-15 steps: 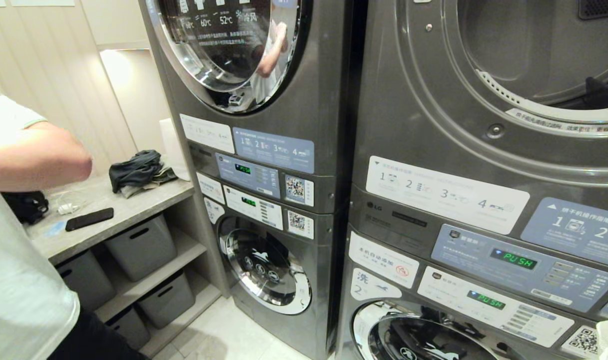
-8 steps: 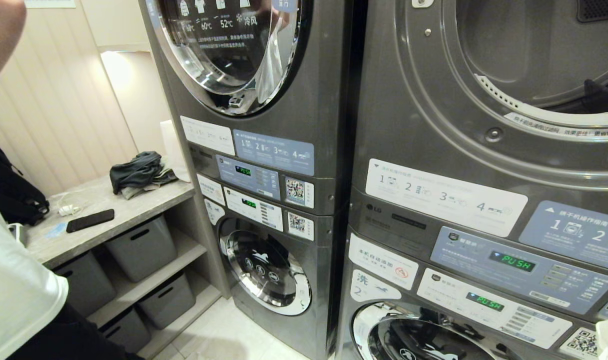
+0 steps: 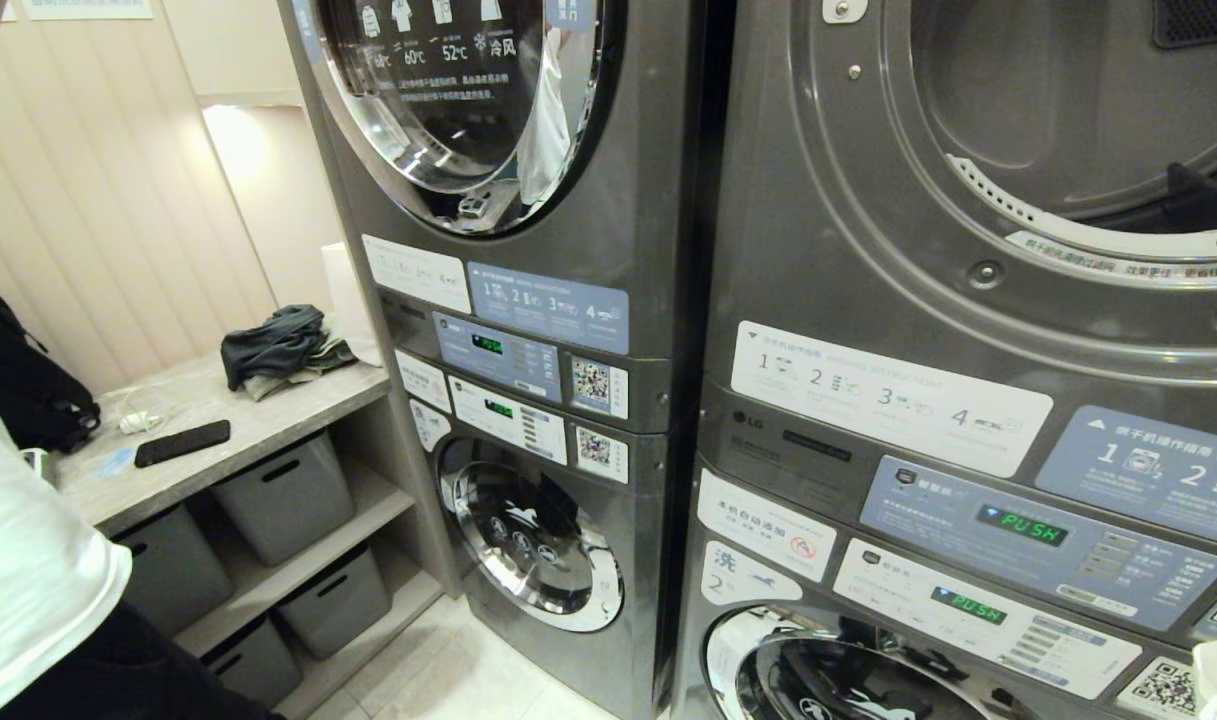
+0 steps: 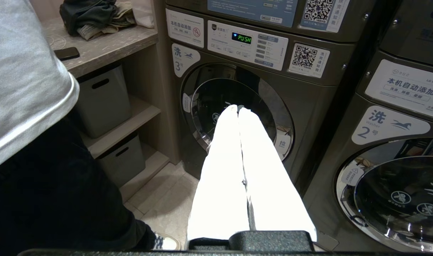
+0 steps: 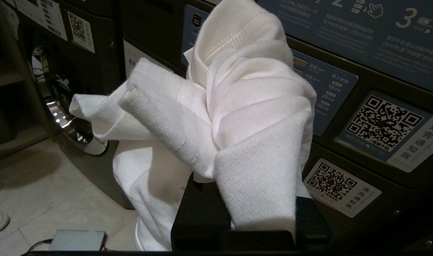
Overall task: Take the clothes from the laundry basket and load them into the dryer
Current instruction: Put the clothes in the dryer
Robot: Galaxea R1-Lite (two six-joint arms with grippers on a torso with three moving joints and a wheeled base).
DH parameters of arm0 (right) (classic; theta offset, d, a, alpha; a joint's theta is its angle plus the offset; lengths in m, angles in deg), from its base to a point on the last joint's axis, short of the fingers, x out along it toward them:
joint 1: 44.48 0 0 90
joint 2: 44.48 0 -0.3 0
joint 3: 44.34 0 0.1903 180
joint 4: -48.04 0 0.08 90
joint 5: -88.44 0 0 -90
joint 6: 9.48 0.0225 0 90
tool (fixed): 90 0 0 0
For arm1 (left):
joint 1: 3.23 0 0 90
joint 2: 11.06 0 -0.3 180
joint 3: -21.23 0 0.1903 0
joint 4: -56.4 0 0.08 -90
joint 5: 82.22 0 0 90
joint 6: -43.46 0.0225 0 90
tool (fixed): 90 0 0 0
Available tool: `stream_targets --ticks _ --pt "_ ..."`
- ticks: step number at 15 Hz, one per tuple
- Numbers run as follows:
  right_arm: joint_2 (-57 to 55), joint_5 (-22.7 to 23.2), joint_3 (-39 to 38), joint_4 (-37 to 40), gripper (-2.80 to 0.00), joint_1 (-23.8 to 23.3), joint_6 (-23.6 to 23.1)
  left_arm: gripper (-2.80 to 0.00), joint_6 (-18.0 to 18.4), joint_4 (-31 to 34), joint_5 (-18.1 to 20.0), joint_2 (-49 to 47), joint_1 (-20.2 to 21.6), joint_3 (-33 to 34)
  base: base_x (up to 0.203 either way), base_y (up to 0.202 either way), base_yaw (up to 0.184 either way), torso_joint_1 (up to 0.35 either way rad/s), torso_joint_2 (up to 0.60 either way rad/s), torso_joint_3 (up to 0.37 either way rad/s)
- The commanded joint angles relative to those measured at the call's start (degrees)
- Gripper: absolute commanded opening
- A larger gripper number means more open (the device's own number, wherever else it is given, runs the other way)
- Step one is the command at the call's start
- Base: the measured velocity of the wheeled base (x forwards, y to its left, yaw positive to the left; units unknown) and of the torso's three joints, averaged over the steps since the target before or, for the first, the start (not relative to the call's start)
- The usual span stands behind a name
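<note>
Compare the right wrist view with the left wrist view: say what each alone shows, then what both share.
Right wrist only: a crumpled white knit garment bunched over the right pincer, which is shut on it, and a small grey box on the floor.
Left wrist only: the left pincer, shut and empty, a person's white sleeve, and grey plastic storage bins under a shelf.
Both: dark grey washers with square QR stickers.

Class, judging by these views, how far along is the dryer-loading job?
Done: the dryer on the right stands open, and a white garment is already picked up. In hand: the right tool is shut on that garment, below the opening. Left: putting it into the drum. The left tool is shut, idle.
</note>
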Motion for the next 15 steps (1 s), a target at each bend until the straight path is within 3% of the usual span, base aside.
stream_targets --ticks 1,5,7,10,15 --pt "0.0 0.0 0.1 0.0 -2.80 0.0 0.6 -2.80 0.0 0.0 0.0 0.0 0.0 0.1 0.000 0.000 0.000 0.000 0.00 0.000" --pt "0.0 1.5 0.1 0.1 -2.80 0.0 -1.1 -2.80 0.0 0.0 0.0 0.0 0.0 0.1 0.000 0.000 0.000 0.000 0.00 0.000" --pt "-0.5 1.5 4.1 0.1 -2.80 0.0 -1.3 -2.80 0.0 0.0 0.0 0.0 0.0 0.1 0.000 0.000 0.000 0.000 0.00 0.000" --pt "-11.0 1.5 17.3 1.1 -2.80 -0.1 -1.1 -2.80 0.0 0.0 0.0 0.0 0.0 0.0 0.000 0.000 0.000 0.000 0.00 0.000" --pt "-47.4 1.4 50.9 -3.5 -2.80 -0.1 -1.3 -2.80 0.0 0.0 0.0 0.0 0.0 0.1 0.000 0.000 0.000 0.000 0.00 0.000"
